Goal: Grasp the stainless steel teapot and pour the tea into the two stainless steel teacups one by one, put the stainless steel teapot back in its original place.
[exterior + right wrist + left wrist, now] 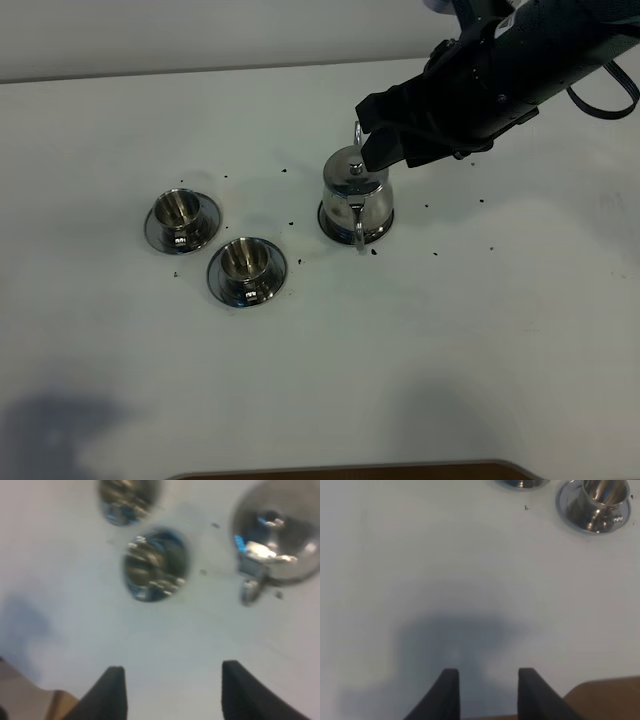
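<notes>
The stainless steel teapot (355, 198) stands upright on its round saucer (326, 217), right of the table's middle. The two steel teacups (182, 212) (246, 262) sit on their saucers to its left. My right gripper (372, 135) is open and empty, hovering just behind and above the teapot. In the blurred right wrist view its gripper (172, 690) is apart from the teapot (277, 540) and the cups (155, 565) (127, 497). My left gripper (487, 695) is open and empty over bare table, well short of a cup (602, 502). It is out of the exterior high view.
Small dark specks (432, 252) are scattered on the white table around the vessels. A brown edge (340, 470) runs along the table's front. The right arm (520, 70) reaches in from the upper right.
</notes>
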`<control>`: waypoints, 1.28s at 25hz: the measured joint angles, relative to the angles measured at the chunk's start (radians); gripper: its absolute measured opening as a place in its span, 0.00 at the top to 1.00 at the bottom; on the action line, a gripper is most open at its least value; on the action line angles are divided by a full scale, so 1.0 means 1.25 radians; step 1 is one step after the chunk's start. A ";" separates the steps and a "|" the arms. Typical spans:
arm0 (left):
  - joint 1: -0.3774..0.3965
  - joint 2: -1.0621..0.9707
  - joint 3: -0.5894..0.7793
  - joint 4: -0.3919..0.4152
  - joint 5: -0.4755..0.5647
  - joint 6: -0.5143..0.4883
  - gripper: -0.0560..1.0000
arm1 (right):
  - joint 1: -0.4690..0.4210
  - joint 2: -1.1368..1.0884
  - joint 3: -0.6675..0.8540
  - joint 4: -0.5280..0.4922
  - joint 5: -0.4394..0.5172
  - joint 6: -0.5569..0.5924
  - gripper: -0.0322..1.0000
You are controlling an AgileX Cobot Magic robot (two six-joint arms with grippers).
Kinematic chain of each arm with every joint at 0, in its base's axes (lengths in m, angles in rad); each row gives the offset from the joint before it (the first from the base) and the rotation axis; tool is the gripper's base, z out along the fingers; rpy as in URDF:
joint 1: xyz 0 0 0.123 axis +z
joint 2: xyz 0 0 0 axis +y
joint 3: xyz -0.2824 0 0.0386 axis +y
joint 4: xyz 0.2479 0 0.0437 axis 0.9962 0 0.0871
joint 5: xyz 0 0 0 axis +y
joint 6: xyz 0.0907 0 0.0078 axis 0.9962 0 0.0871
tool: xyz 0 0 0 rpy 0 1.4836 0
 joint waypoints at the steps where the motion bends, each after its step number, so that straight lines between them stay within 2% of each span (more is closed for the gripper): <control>1: 0.000 0.000 0.000 0.000 0.000 0.000 0.63 | 0.005 0.019 -0.021 -0.029 0.022 0.026 0.55; 6: 0.000 0.000 0.000 0.000 0.000 0.000 0.63 | 0.053 0.111 -0.140 -0.153 0.106 0.147 0.55; 10: 0.003 -0.001 0.000 -0.001 0.000 0.000 0.63 | 0.098 0.155 -0.194 -0.202 0.124 0.185 0.55; 19: 0.115 -0.001 0.000 -0.005 0.000 -0.001 0.63 | 0.117 0.161 -0.212 -0.213 0.135 0.214 0.55; 26: 0.121 -0.001 0.000 -0.005 0.000 -0.001 0.63 | 0.117 0.196 -0.238 -0.216 0.117 0.221 0.51; 30: 0.121 -0.001 0.000 -0.005 0.000 -0.001 0.63 | 0.117 0.256 -0.321 -0.235 0.184 0.252 0.48; 32: 0.121 -0.001 0.000 -0.009 0.000 -0.001 0.63 | 0.117 0.273 -0.373 -0.255 0.194 0.273 0.48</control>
